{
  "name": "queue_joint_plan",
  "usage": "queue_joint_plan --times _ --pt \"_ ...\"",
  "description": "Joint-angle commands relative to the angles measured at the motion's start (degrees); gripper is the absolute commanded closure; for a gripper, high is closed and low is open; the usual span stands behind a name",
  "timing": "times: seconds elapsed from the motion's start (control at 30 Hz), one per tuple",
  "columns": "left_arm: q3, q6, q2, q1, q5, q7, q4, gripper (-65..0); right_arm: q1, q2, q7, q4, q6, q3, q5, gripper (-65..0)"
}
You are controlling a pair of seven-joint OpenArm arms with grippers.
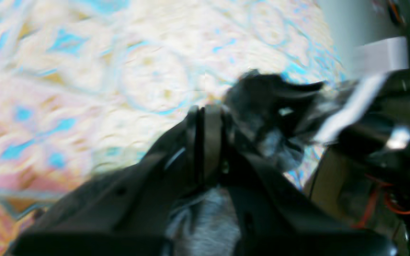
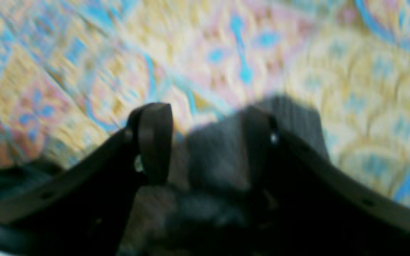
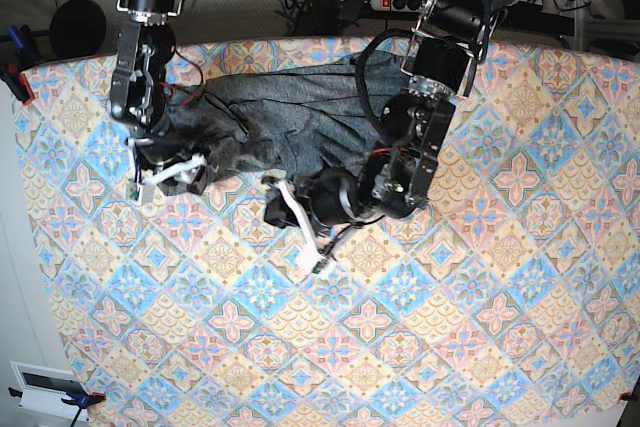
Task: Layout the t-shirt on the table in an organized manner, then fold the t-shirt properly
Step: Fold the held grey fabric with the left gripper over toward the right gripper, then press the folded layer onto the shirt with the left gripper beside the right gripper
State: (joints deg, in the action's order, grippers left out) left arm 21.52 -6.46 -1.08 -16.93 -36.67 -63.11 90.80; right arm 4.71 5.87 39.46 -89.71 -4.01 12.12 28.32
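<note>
Left gripper (image 1: 208, 117) clenched but empty at frame centre; right gripper (image 2: 205, 138) spread wide over cloth. Grip the hem, then pull outward slowly, keeping fabric flat on table (image 3: 450, 327).

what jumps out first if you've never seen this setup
The loud pastel diamond-tile table fills the base view. A crumpled dark-grey t-shirt lies bunched near its far edge, between two black arms. The left tool is shut but empty, while the right tool stands open over grey cloth.
</note>
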Motion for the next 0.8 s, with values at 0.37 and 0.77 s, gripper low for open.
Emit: queue_joint_plan --times 0.37,0.77 --pt "6.83 -0.35 -4.15 -1.23 -1.01 0.65 4.27 0.0 -1.41 0.42 -1.79 -1.32 -0.52 0.14 0.74 -31.6" --pt "15.8 -0.09 -4.24 -1.05 -0.48 0.74 3.83 0.0 -1.41 0.42 -1.79 -3.08 -0.52 0.5 0.65 -31.6"
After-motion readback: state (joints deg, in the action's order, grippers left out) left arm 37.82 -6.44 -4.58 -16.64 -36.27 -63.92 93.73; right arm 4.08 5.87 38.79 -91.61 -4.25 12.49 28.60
